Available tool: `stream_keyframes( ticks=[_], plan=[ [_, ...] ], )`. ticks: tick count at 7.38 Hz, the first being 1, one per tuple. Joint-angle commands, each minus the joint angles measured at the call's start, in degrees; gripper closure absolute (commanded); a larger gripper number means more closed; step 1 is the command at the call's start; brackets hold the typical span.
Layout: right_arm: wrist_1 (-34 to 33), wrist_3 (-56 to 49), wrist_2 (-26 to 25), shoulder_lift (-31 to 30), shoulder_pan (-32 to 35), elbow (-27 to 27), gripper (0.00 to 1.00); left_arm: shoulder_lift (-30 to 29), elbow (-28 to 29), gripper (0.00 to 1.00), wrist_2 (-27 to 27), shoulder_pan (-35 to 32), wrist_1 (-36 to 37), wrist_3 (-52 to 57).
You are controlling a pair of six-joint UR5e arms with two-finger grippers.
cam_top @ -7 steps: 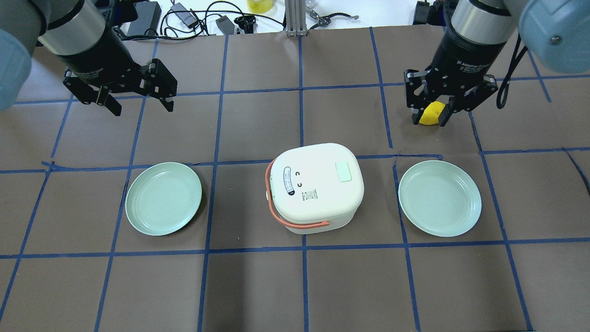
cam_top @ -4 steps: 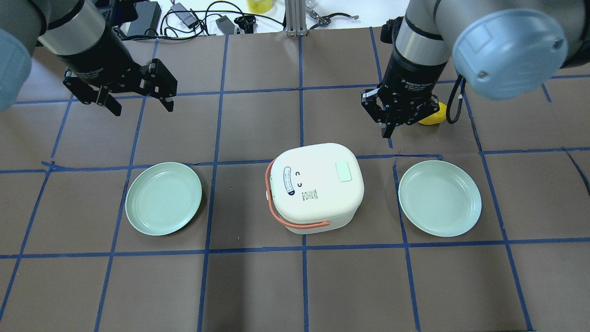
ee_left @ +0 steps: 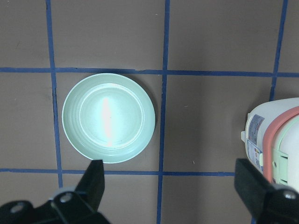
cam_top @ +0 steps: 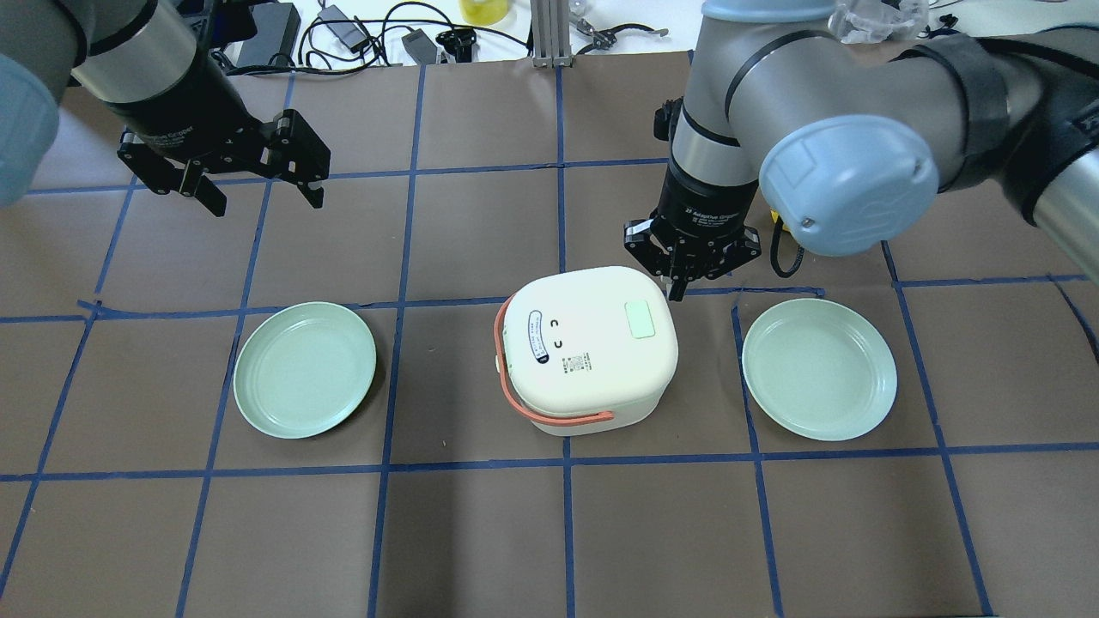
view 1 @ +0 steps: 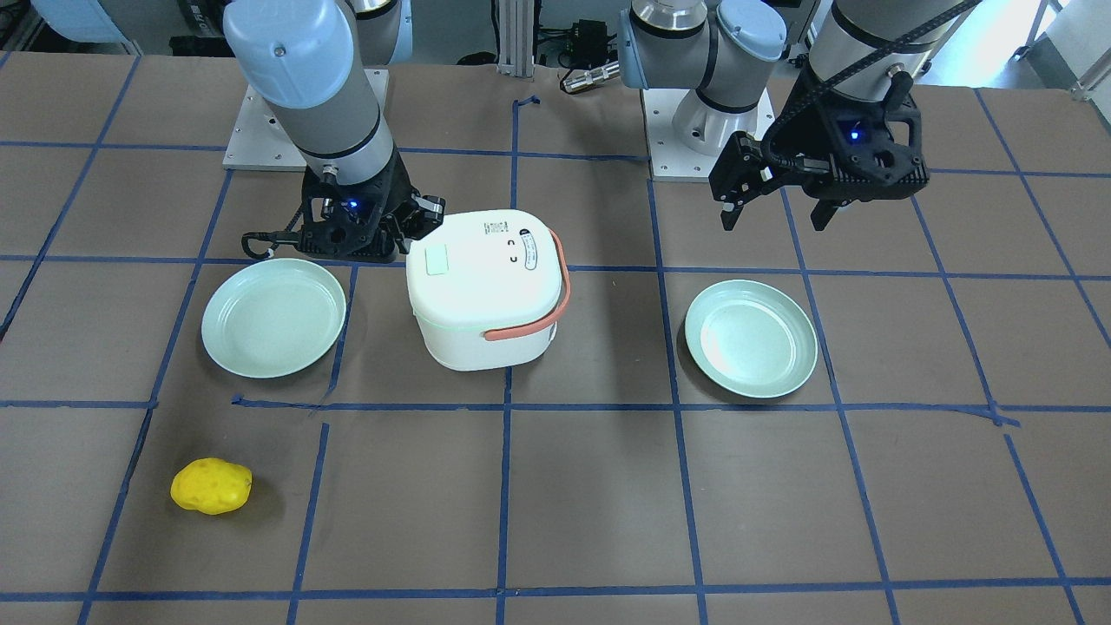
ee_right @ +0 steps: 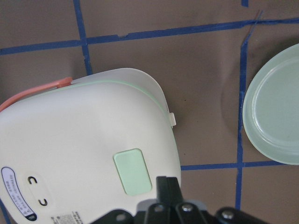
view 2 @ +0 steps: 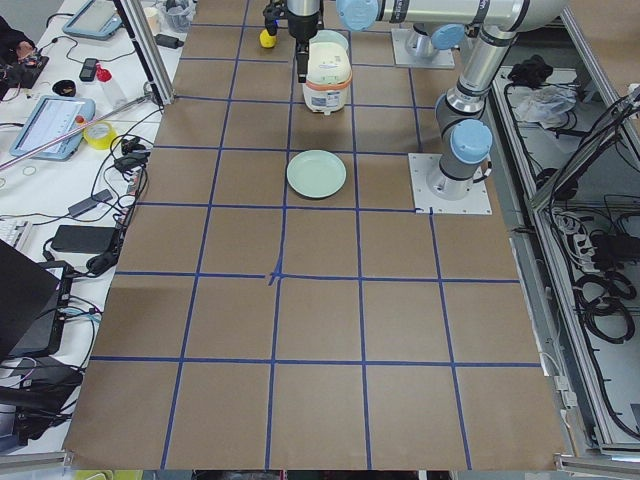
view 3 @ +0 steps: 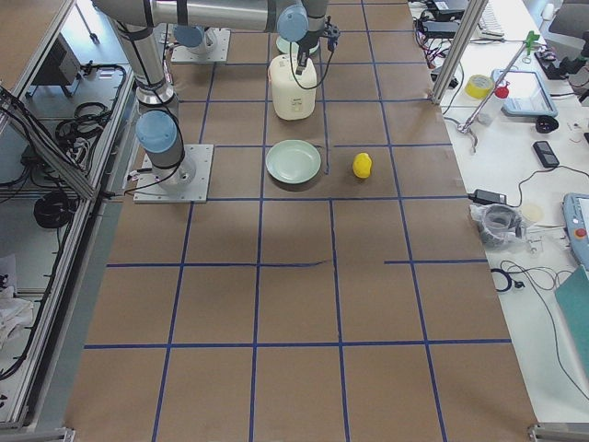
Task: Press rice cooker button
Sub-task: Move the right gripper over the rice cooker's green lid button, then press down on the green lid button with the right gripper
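Brown gridded table. White rice cooker sits at centre of the overhead view, lid shut. Green plate to its left in that view, second plate to its right. Left gripper is upper left, spread wide, empty, looks idle. Right gripper has fingers pinched together, holding nothing, tip just off the cooker's upper-right edge. Yellow toy lies loose, lower left in the front view. Pale green button on the lid not yet touched. Approach looks nearly done; the press is left.
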Motion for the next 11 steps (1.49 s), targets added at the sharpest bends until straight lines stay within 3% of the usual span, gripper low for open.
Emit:
stream_keyframes(
  ticks=[1, 11],
  plan=[
    [-2.9, 0.3, 2.1, 0.3, 1.0, 2.5, 1.0, 0.0, -0.1, 0.0, 0.0, 0.0, 0.0, 0.0],
    [-3.6, 0.2, 4.0, 1.0, 1.2, 3.4, 1.0, 0.0, 0.0, 0.0, 0.0, 0.0, 0.0, 0.0]
  ],
)
